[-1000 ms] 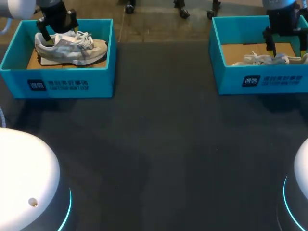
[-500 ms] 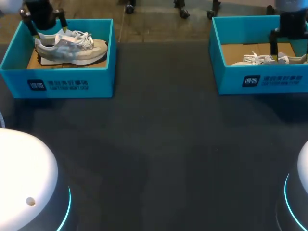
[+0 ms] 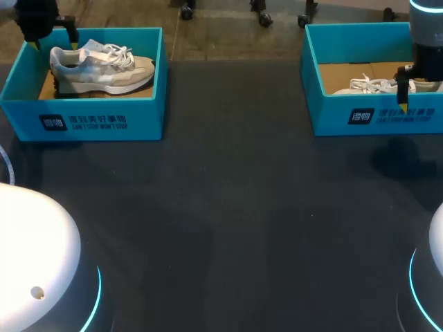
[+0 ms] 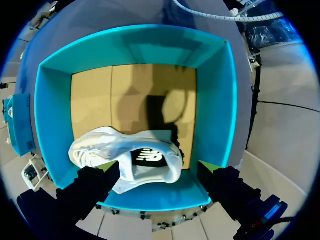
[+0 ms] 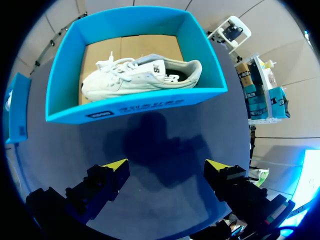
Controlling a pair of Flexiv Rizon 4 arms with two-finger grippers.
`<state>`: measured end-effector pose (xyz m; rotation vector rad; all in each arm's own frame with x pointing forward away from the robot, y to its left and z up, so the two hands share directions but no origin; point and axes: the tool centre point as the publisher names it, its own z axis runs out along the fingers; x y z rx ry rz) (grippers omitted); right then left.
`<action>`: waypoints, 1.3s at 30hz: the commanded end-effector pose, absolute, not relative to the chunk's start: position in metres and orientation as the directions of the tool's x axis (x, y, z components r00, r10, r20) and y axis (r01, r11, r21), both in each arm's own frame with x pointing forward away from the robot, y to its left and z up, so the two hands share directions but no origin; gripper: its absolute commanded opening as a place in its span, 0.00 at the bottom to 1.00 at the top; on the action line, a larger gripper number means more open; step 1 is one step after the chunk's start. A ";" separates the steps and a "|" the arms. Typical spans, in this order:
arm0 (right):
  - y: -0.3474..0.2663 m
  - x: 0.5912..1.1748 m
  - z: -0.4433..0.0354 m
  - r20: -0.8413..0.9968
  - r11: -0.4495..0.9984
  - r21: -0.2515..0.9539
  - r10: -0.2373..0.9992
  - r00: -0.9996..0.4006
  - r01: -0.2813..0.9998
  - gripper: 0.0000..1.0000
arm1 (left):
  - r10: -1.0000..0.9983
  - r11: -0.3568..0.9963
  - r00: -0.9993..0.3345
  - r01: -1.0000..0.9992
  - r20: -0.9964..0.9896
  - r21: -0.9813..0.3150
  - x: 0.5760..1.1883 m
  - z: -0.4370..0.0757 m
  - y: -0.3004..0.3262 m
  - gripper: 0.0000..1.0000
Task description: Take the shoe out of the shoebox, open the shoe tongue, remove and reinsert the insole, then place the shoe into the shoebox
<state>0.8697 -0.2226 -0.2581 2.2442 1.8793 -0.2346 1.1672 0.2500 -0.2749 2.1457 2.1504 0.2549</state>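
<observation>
A grey-and-white shoe (image 3: 100,69) lies in the left blue shoebox (image 3: 104,104). My left gripper (image 3: 54,43) hangs open above that box's far left corner, over the heel end. In the left wrist view the shoe (image 4: 100,150) lies under the open left gripper (image 4: 159,167), against a wall of the box (image 4: 220,100), heel opening up. A white shoe (image 3: 374,84) lies in the right blue shoebox (image 3: 332,114). My right gripper (image 3: 422,104) stands open above that box's front wall. In the right wrist view the white shoe (image 5: 140,75) and its box (image 5: 65,112) lie ahead of the open right gripper (image 5: 166,165).
Dark table surface (image 3: 228,207) spreads between and in front of the two boxes. Both boxes have brown cardboard floors (image 4: 130,95). The white bases of my arms (image 3: 34,263) stand at the near corners.
My left gripper has moved sideways off the shoe's heel and drifted toward the box's far left corner. My right gripper has pulled back from over the white shoe to above the front wall.
</observation>
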 end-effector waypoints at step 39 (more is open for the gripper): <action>-0.228 0.845 -0.258 -0.131 -0.067 0.122 0.988 0.083 0.990 1.00 | 0.996 -0.073 0.068 0.994 0.053 0.085 1.212 -0.330 0.279 0.72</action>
